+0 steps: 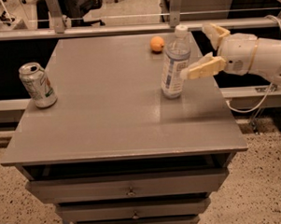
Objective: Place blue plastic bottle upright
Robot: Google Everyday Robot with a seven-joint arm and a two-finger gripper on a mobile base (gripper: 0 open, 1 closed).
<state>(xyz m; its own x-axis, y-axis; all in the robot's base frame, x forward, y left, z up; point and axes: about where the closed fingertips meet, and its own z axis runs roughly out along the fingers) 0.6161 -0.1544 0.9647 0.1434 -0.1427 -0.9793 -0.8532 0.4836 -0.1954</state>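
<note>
The blue plastic bottle (174, 62) stands upright on the grey table (108, 115), right of the middle, its white cap on top. My gripper (195, 51) is just to the right of the bottle, open and holding nothing. Its near finger (203, 67) points at the bottle's side with the tip very close to it. I cannot tell whether the tip touches the bottle. The far finger (216, 32) is behind and to the right of the cap.
A dented silver soda can (37, 84) stands near the table's left edge. A small orange ball (157, 43) lies at the back, behind the bottle. Drawers (129, 186) sit under the tabletop. A rail (104, 29) runs behind the table.
</note>
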